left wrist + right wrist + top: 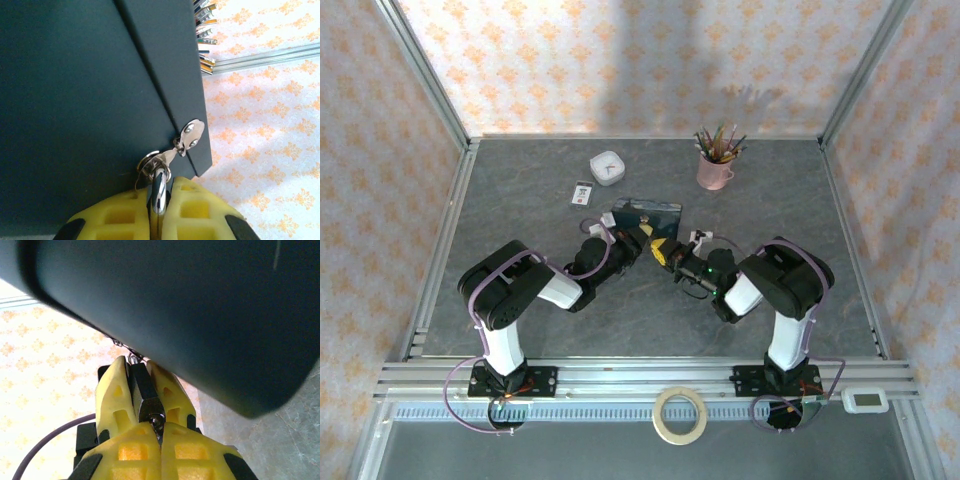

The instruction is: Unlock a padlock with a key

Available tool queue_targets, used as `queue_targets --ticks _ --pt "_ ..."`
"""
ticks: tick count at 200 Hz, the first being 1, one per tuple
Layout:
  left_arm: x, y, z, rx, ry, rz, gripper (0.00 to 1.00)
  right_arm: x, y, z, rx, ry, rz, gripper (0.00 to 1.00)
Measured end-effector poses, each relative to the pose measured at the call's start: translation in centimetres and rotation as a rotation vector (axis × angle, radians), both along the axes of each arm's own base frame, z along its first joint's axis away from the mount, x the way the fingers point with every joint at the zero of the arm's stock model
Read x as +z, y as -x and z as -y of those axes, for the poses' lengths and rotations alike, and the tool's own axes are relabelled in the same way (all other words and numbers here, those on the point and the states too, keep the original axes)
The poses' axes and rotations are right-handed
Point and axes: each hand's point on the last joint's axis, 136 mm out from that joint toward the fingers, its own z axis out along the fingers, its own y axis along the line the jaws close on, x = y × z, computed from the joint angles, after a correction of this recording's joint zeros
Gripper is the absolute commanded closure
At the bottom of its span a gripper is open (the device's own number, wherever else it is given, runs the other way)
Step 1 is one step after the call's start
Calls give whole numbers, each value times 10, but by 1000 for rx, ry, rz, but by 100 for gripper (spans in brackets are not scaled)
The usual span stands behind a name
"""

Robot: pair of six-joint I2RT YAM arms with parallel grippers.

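My left gripper (160,184) is shut on the small metal padlock (158,204). The padlock's thin shackle (149,163) loops through the silver hasp (191,134) on the dark blue box (75,100). In the right wrist view, the left gripper's yellow fingers (114,392) pinch the dark padlock (144,390) from both sides. My right gripper (159,429) is shut on the tiny key (158,421), whose tip sits at the padlock's near end. From above, the left gripper (642,243) and right gripper (669,253) meet just in front of the box (650,211).
A white round clock (608,167) and a small white-and-black card (582,193) lie behind the box to the left. A pink cup of pencils (716,165) stands at the back right. A tape roll (680,415) lies below the rail.
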Motion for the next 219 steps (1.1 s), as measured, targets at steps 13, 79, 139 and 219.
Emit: queue_targets --ticks 13,79,139,219 --pt "-2 0 0 -2 -5 -5 100 -1 0 1 3 14 9 80" --pt "7 -4 17 -85 -52 8 100 -5 3 21 -23 237 73 50" --pt "-5 1 21 -129 -100 -22 100 33 6 42 -87 427 266 49" --pt "-5 2 22 -137 -93 -28 100 0 5 37 -6 576 274 63"
